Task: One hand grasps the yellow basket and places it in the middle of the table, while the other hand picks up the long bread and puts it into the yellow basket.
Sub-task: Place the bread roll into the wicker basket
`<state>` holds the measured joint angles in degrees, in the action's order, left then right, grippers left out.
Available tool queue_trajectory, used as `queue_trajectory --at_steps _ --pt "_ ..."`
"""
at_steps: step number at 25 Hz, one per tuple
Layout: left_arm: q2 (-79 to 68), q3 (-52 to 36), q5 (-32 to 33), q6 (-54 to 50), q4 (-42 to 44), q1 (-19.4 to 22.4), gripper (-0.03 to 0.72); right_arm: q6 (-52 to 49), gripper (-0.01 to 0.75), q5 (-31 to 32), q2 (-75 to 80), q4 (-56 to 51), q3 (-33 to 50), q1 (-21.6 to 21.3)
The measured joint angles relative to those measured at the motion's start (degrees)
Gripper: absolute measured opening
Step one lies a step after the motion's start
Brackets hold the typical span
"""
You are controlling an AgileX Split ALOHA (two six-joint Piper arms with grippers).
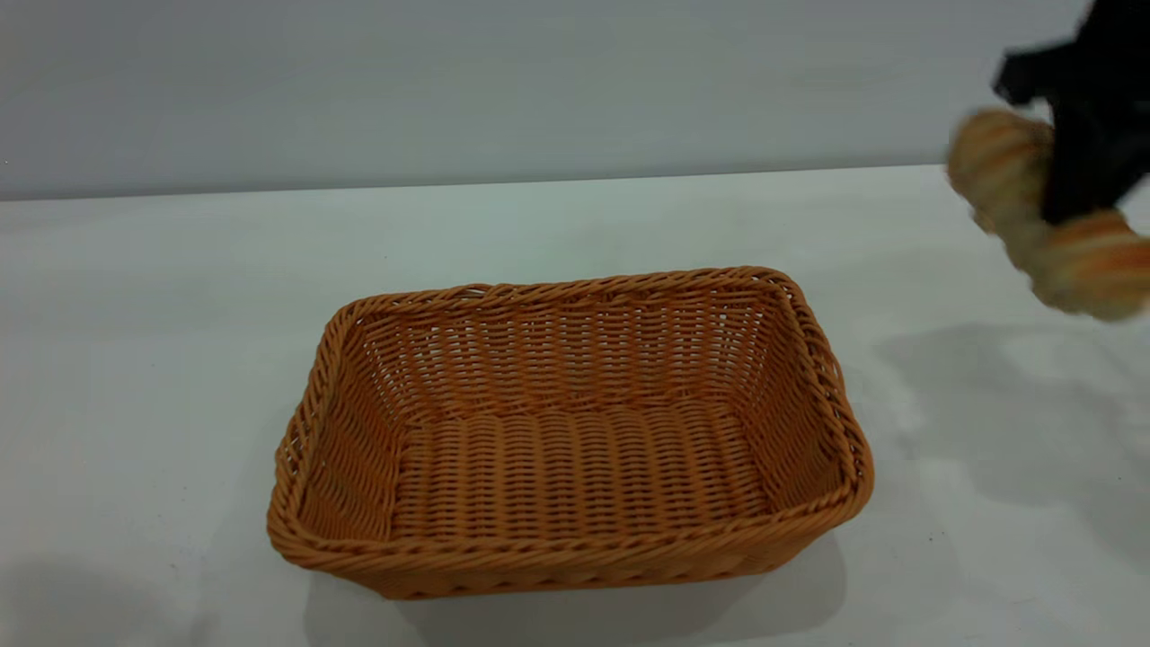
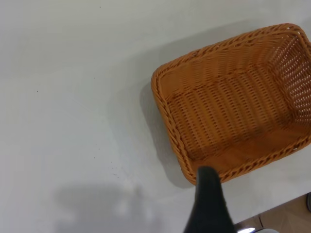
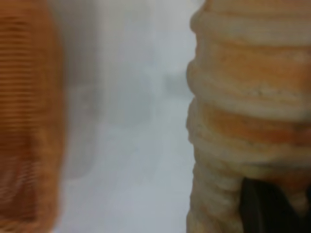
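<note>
Long bread (image 1: 1042, 216) aloft at far right of exterior frame, clamped in right gripper (image 1: 1083, 171); yellow basket (image 1: 575, 539) sits below and left of it.

Loaf's long axis runs diagonally, upper-left end high, lower-right end cut by the frame edge; ridged bands cross it. Black right gripper comes down from the upper right corner, closed across the loaf's middle. Loaf is clear of the table (image 1: 180, 359), its shadow lying on the white top right of the basket. Basket stands at centre frame, long axis left to right, mouth up, nothing inside. Bare tabletop on all sides of it. Left gripper (image 2: 209, 204) shows only in left wrist view, one dark finger just beside the basket's rim; its opening cannot be told.
</note>
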<state>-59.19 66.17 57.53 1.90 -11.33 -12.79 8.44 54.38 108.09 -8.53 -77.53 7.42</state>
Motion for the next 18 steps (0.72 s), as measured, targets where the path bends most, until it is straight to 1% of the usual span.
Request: queue_trajectory --at_steps 6,11,14,18 --pt "0.0 0.0 0.0 0.12 0.0 0.0 0.572 5.44 0.05 0.06 -3.9 -7.35 0.0 9.16" --pt "0.0 0.0 0.23 0.12 0.05 0.0 0.572 8.7 0.05 -2.96 -3.67 -11.7 0.05 16.28" --pt "0.0 0.0 0.23 0.12 0.05 0.0 0.572 10.17 0.05 -4.64 -2.37 -12.81 0.05 19.71" --pt "0.0 0.0 0.23 0.12 0.05 0.0 0.572 11.28 0.05 -7.75 1.53 -13.01 0.05 22.39"
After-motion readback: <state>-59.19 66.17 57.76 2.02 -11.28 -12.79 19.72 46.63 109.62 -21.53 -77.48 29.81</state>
